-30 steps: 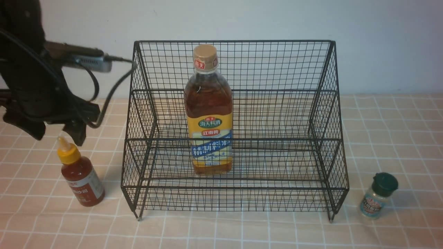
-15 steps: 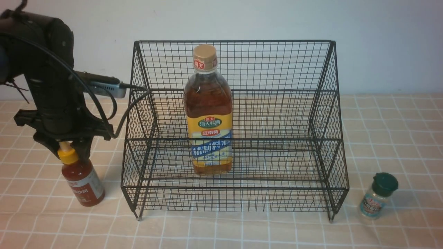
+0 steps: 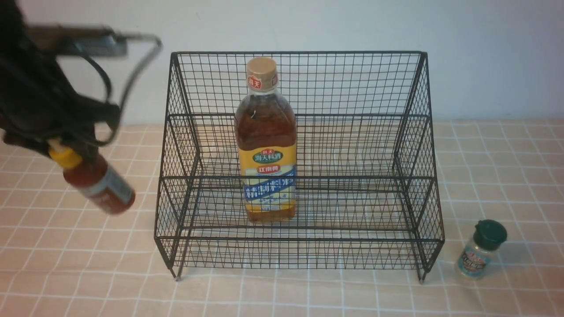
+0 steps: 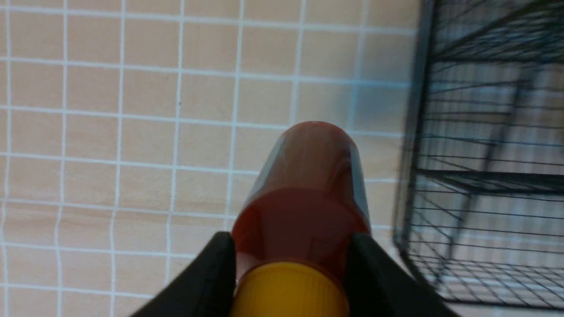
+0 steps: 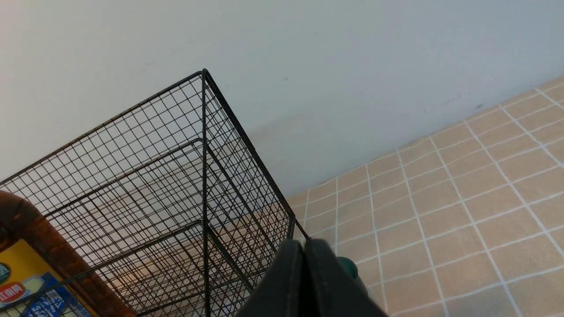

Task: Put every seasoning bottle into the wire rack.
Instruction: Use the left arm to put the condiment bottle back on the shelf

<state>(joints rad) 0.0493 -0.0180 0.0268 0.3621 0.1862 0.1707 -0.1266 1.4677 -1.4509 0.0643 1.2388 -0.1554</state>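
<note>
The small red-sauce bottle (image 3: 98, 185) with a yellow cap hangs tilted above the table, left of the wire rack (image 3: 299, 52). My left gripper (image 3: 66, 152) is shut on it just below the cap. In the left wrist view the black fingers (image 4: 211, 273) of that gripper (image 4: 291, 241) clamp both sides of the red bottle (image 4: 308, 185). The tall amber bottle (image 3: 265, 141) stands inside the rack on the lower tier. The tiny shaker (image 3: 481, 248) with a green lid stands on the table right of the rack. My right gripper (image 5: 304, 243) is shut and empty, short of the shaker.
The rack (image 4: 418, 132) runs close along one side of the held bottle in the left wrist view. A pale wall (image 3: 484, 57) stands right behind the rack. The tabletop is a tan checked cloth (image 3: 282, 295). A cable (image 3: 132, 83) loops from my left arm near the rack's left top corner.
My left gripper came down over the red-sauce bottle, shut on its neck, and has lifted it off the table, tilted and a little to the left. Nothing else moved.
</note>
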